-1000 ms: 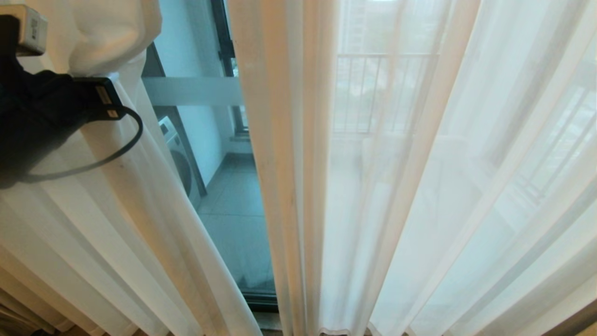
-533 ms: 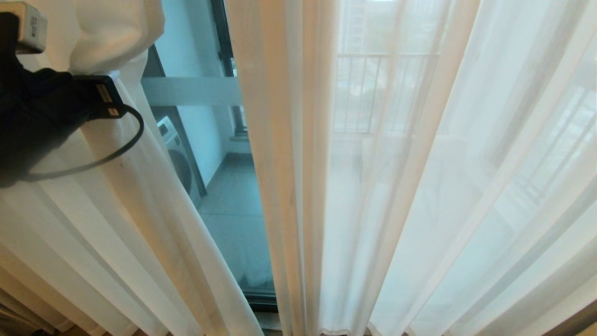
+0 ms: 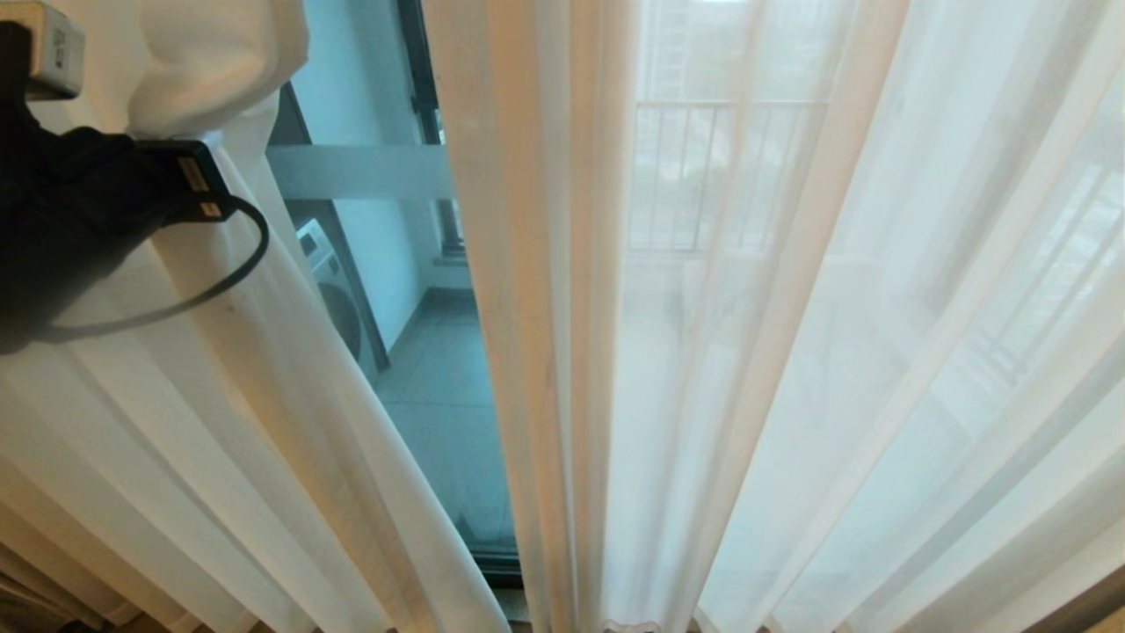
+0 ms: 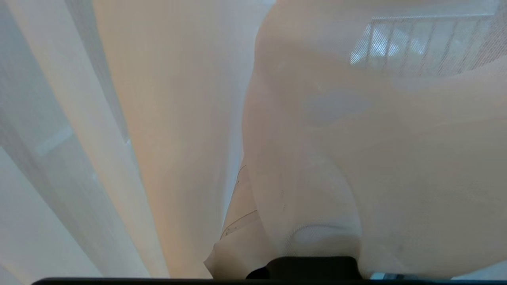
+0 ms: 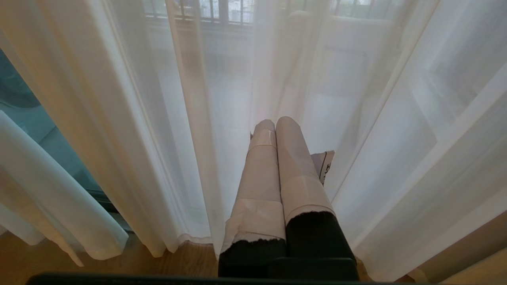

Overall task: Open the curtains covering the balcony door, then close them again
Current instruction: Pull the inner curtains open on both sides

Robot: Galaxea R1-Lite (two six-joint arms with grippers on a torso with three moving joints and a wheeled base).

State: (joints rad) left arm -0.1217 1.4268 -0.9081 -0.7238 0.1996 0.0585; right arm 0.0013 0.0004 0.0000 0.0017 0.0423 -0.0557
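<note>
Left end effector (image 3: 206, 114) closed on a bunched fold of the left sheer white fabric curtain (image 3: 290, 422), pulled aside. Right end effector (image 5: 275, 130) closed, empty, near the right curtain (image 3: 791, 352). Dark-framed glass balcony door (image 3: 387, 264) shows in the gap. Risk: thin fabric slipping out, or snagging if dragged. Count: two curtains, one door.

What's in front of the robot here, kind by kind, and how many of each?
Curtains: 2, left panel and right panel
Balcony door: 1
Washing machine: 1, behind the glass
Railing: 1, seen through the fabric
Grippers: 2, left gripper wrapped in curtain, right gripper shut and empty
Total: 7
</note>
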